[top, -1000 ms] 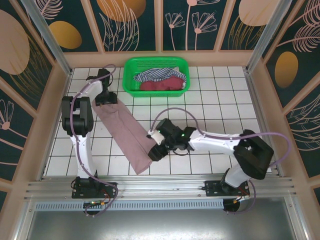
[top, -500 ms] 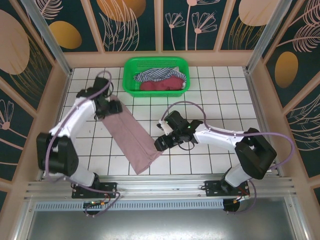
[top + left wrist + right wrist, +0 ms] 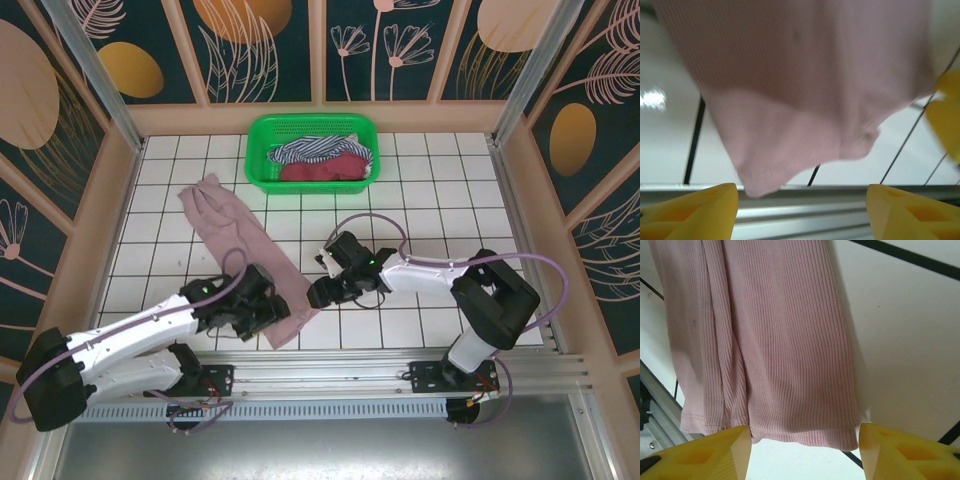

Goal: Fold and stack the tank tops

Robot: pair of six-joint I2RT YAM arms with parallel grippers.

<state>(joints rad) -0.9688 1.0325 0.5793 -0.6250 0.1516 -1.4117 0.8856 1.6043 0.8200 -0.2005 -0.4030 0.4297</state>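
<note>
1. Left wrist view: the pink top (image 3: 805, 85) is blurred and cut off at the upper edge.
2. Right wrist view: the pink top runs off the upper edge, and the right pincer (image 3: 802, 439) has its fingers (image 3: 905, 455) cropped below.
3. Top view: the left pincer (image 3: 272, 310) hides part of the pink top's near end.
4. In the basket (image 3: 262, 170), the maroon top (image 3: 320, 172) lies partly under the striped top (image 3: 308, 150); their folds are too small to tell.

Three tank tops (image 3: 235, 245), one basket (image 3: 255, 160), two tools (image 3: 318, 293)

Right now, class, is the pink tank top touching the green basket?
Apart. The top external view shows bare white tiles between the far end of the pink tank top and the left wall of the green basket.
</note>
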